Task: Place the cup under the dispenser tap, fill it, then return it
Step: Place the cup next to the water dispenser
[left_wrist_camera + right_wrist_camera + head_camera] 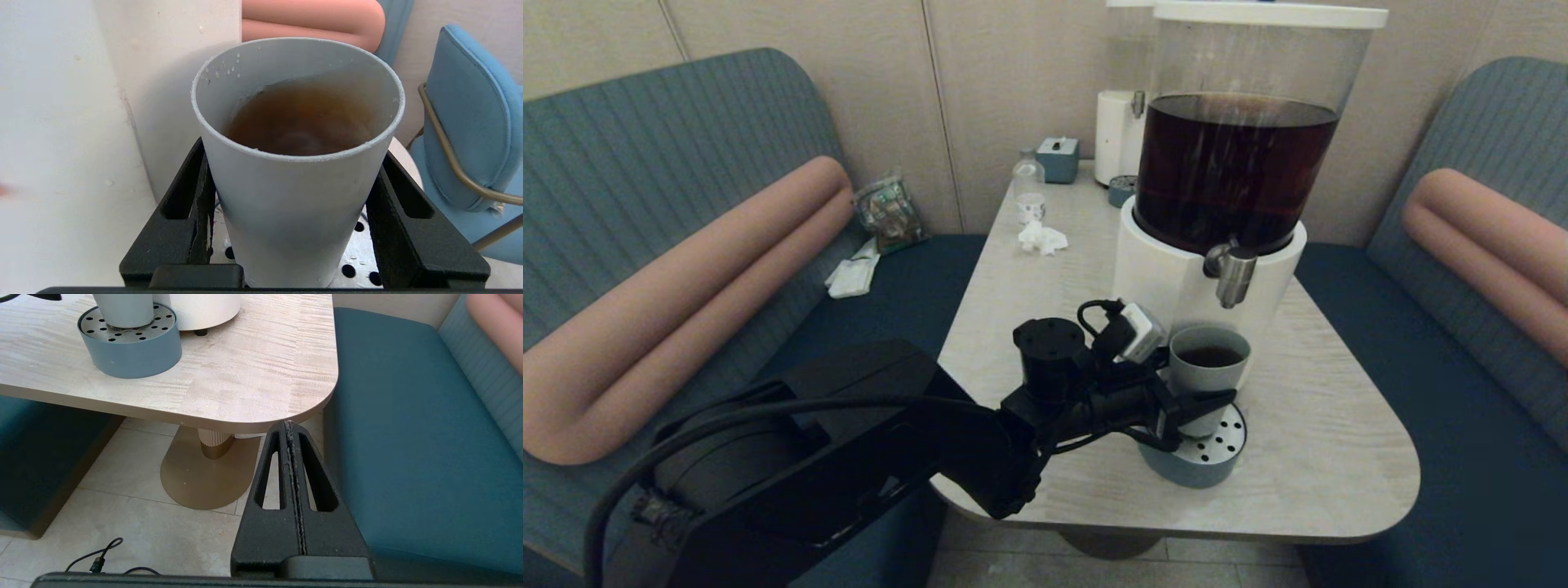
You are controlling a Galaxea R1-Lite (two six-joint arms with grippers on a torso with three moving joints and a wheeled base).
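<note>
The grey-green cup (1205, 377) stands on the round blue-grey tray's perforated top (1223, 445), just below the steel dispenser tap (1232, 276) of the big white-based dispenser with the dark-brown tank (1235, 167). Brown liquid fills the cup to below its rim (302, 122). My left gripper (293, 147) reaches in from the left, its two black fingers (196, 192) pressed against the cup's opposite sides, shut on it. The cup's base (122, 310) still rests on the tray (130, 355). My right gripper (289, 424) hangs shut and empty below the table's near right corner.
At the table's far end stand a paler dispenser (1119, 135), a tissue box (1058, 158), a small bottle (1029, 184) and a crumpled tissue (1042, 238). Padded benches flank the table (1323, 425) on both sides. Bare tabletop lies right of the tray.
</note>
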